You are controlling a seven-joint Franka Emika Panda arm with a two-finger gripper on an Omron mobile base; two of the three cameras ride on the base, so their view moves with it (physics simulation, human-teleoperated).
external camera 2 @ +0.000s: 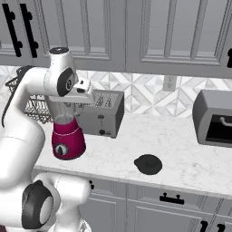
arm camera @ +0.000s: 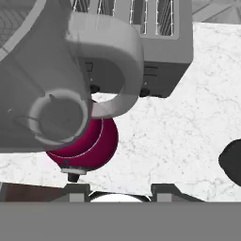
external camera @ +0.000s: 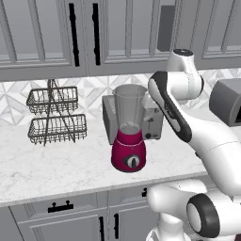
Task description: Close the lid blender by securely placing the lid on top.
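On the marble counter (external camera 2: pixel 181 149), near its front edge, the blender (external camera: pixel 128 141) is stood with its magenta base and dial facing outward and its clear jar open at the top. Directly behind it the grey toaster (external camera 2: pixel 105 113) is set against the tiled wall, and a two-tier wire basket rack (external camera: pixel 55 115) is placed well to its left. A wide stretch of bare counter is left between the blender and the lid (external camera 2: pixel 148 164), which is laid flat near the front edge, well apart from the jar. Farther right a grey microwave (external camera 2: pixel 214 118) is seen.

The gripper (arm camera: pixel 120 188) is held above the jar, beside its handle, looking down; in the hand view the two finger tips are seen set well apart, with nothing held between them and nothing touched. The lid's dark edge (arm camera: pixel 231 160) is caught at the right border of that view. Grey cabinets (external camera 2: pixel 136 31) are hung above the counter.
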